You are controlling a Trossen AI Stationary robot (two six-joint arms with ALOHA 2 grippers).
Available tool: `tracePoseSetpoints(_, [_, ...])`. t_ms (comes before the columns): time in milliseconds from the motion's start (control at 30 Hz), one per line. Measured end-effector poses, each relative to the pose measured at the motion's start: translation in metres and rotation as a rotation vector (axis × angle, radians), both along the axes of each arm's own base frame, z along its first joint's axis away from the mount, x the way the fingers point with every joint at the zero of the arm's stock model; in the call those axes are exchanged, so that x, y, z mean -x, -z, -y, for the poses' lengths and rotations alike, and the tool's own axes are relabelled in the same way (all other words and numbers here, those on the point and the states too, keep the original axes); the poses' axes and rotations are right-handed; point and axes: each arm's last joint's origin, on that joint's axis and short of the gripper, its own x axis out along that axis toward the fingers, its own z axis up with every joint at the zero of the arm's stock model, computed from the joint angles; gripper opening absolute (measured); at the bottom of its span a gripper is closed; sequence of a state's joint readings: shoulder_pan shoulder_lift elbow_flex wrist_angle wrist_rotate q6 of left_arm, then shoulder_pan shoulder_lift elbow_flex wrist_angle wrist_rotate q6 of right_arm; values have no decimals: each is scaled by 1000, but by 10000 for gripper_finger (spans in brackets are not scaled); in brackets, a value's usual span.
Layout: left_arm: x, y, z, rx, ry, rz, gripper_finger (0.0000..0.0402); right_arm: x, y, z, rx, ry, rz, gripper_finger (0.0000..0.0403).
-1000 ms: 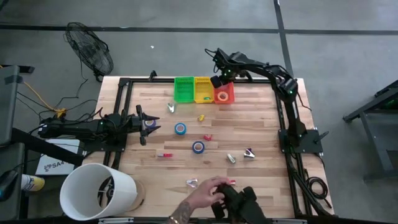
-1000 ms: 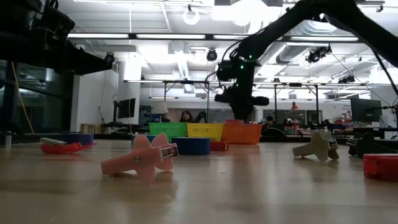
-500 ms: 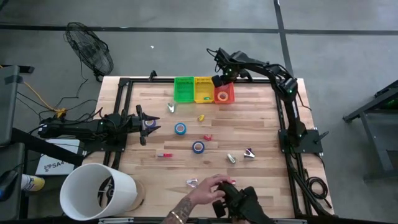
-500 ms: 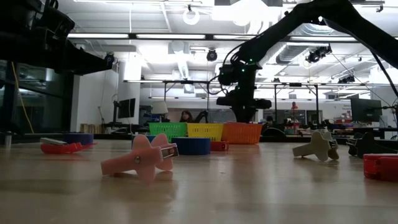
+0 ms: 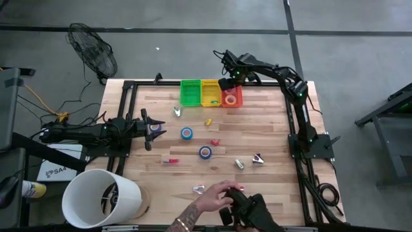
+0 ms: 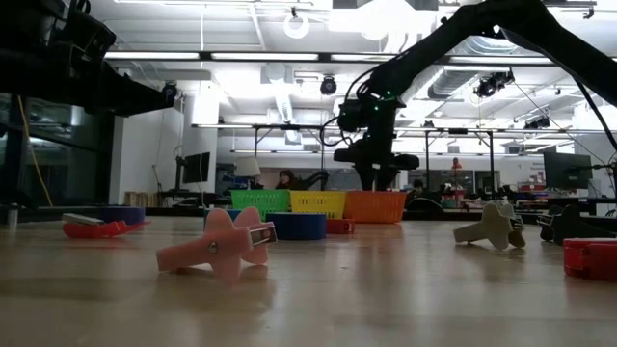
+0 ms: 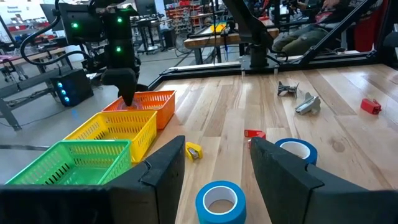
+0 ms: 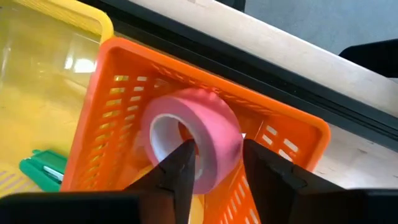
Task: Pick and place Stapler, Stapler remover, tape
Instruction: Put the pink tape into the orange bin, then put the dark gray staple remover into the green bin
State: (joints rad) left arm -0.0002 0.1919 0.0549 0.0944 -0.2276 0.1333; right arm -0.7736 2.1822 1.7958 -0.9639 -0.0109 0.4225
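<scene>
The right tool (image 8: 214,163) hangs directly over the orange basket (image 5: 232,98) at the far edge of the desk (image 5: 270,129), its fingers parted to a moderate gap with the pink tape roll (image 8: 196,138) below them. The roll appears to lie tilted against the basket's mesh wall, not clamped, so I judge this the release step. The three baskets stand side by side as sorting bins: the yellow basket (image 5: 210,92) holds a small green item (image 8: 42,171), and the green basket (image 5: 190,92) is next to it. The left tool (image 7: 214,163) waits raised over the desk's left side, its fingers moderately spread and empty, pointed toward the two blue tape rolls (image 5: 186,133) (image 5: 205,152) that lie mid-desk, a sensible standby for the next pick. Small red, yellow and silvery pieces are scattered around the rolls, a silvery one close to the green basket. At the near edge a person's hand (image 5: 215,196) rests beside a dark object and a pale piece, probably adding things.
</scene>
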Motion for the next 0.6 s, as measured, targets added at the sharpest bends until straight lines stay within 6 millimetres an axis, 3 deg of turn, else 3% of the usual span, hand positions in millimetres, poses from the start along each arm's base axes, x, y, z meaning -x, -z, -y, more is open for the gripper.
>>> tracePoseSetpoints(367, [0, 0, 0, 0, 0, 0, 179, -3, -6, 2, -2, -11, 50, 147])
tracePoseSetpoints(600, [0, 0, 0, 0, -1, 0, 179, -2, -46, -12, 37, -104, 72, 147])
